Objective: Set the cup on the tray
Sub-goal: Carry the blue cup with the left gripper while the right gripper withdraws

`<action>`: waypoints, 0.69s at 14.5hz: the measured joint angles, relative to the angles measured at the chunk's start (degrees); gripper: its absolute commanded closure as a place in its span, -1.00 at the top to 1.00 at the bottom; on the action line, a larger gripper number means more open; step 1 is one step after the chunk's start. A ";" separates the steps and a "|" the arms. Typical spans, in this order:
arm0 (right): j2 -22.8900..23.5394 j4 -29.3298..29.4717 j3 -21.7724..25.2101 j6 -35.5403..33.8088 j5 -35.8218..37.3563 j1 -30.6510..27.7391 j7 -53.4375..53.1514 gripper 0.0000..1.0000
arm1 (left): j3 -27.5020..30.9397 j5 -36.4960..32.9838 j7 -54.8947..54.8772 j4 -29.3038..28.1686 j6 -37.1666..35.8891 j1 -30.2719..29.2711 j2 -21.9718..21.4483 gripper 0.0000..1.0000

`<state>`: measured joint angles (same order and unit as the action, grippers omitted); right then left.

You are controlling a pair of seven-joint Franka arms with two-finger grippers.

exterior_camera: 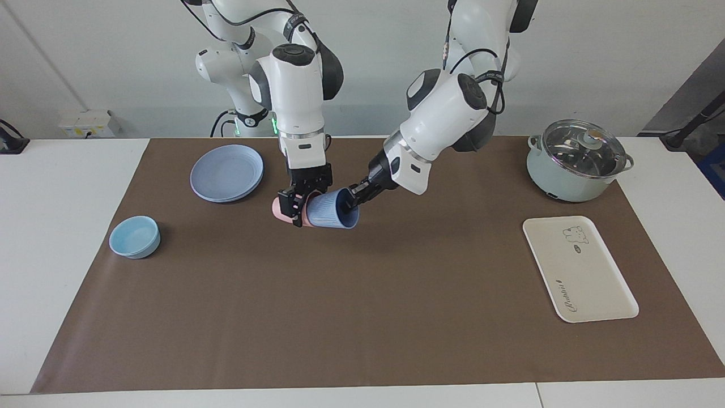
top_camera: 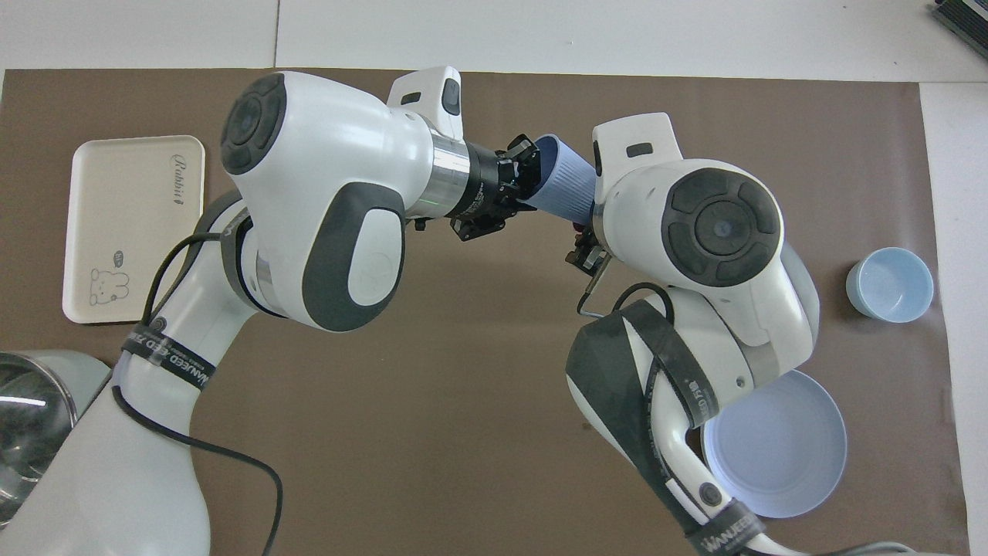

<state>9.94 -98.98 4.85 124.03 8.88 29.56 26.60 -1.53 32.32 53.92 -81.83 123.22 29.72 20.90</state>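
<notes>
Well short of tray (exterior_camera: 580, 269) at left arm's end: pinches rim of sideways cup (exterior_camera: 328, 211), mouth trayward, with left gripper (exterior_camera: 352, 203); clamps nested pink cup (exterior_camera: 277, 208) with right gripper (exterior_camera: 297, 207).

Two high, opposed views, shared table (exterior_camera: 362, 317)

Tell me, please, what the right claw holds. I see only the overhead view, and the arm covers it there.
Observer: The right claw holds a pink cup, which lies sideways against the base of the blue cup.
Operator: My view cuts off something beside the tray. What is it?
Observer: It is a pot, nearer to the robots than the tray.
Operator: Is it covered?
Observer: Yes, a glass lid sits on it.
</notes>
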 measured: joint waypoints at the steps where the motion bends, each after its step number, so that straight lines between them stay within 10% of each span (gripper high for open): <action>1: -0.02 0.00 -0.14 -0.32 0.00 0.11 0.00 -1.00 | 0.27 -2.42 0.08 0.73 -0.19 -1.38 0.03 -1.00; 10: -0.09 -0.28 -0.16 5.49 -11.48 -5.99 6.58 -1.00 | 1.23 -15.11 -31.05 0.93 -4.47 -20.90 -0.05 -1.00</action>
<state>9.84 -99.26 4.70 129.53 -2.60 23.58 33.18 -0.30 17.22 22.87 -80.90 118.75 8.82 20.86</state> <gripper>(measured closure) 0.141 0.921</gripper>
